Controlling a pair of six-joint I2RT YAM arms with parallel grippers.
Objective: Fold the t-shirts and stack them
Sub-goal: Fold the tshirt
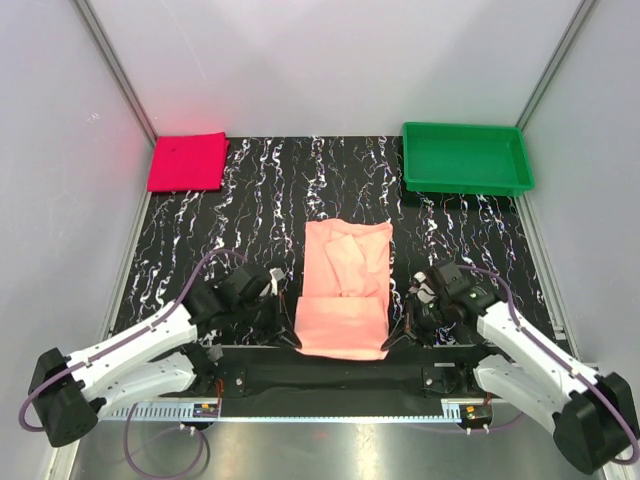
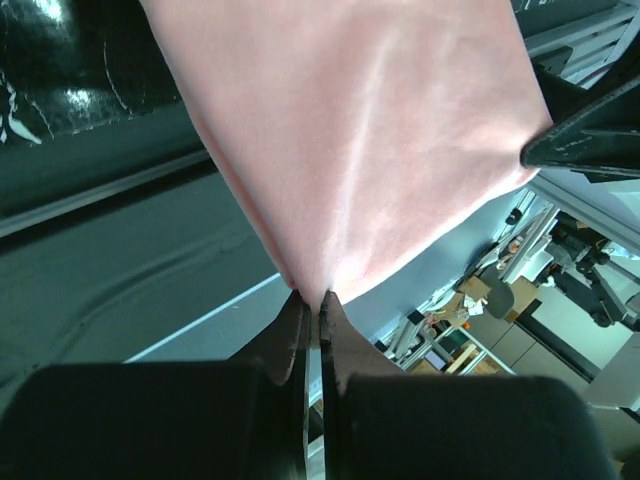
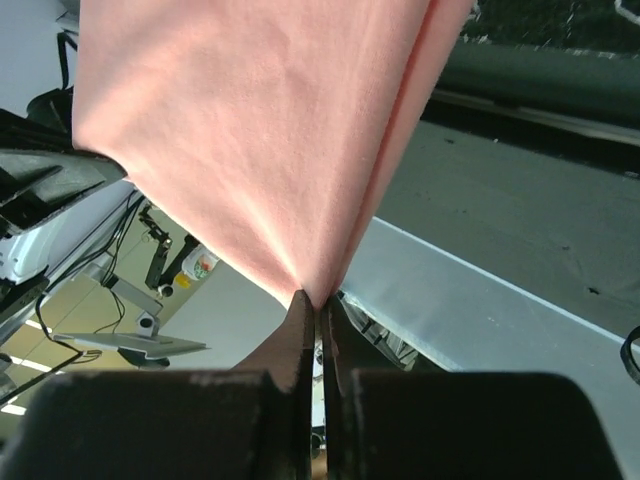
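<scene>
The salmon t-shirt lies centred on the table, long axis running away from the arms, near corners clamped by the left fingers and right fingers. Magenta t-shirt sits far-left, green tray far-right

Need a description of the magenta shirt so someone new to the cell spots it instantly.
On the black marbled table, look to the far left corner, opposite the green tray at far right. The magenta-red t-shirt lies there as a flat folded rectangle. Unlike the salmon-pink t-shirt at the near centre, it is vivid, compact and lying alone.
</scene>
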